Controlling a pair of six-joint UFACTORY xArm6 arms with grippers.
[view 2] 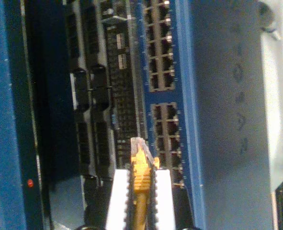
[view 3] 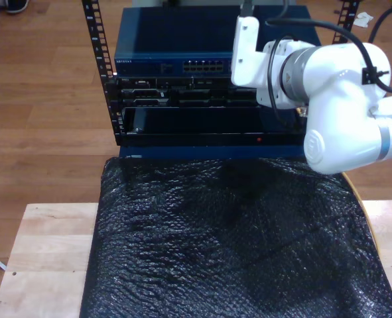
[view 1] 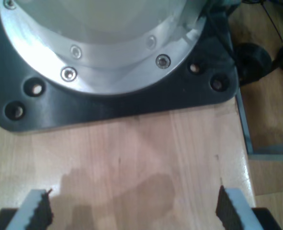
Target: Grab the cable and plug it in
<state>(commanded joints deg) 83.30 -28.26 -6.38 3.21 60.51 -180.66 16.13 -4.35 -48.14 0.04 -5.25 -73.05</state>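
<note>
The cable point(view 2: 140, 191) is clamped tight in my second gripper point(view 2: 140, 189), its plug point(view 2: 140, 151) just ahead. The plug should be lined up with a port point(view 2: 166, 143) beside it, then pushed in gently. My first gripper point(view 1: 131, 211) is held wide apart over the counter point(view 1: 131, 153).

Exterior view: high, angled down over the black padded mat point(view 3: 235, 245) toward the rack point(view 3: 196, 79) beyond.
First wrist view: close, facing down at a wooden table point(view 1: 146, 158) and an arm's base plate point(view 1: 117, 103).
Second wrist view: close, facing the switch ports point(view 2: 163, 86).
Shared: blue switch point(view 3: 176, 65), exterior and second wrist views.
</note>
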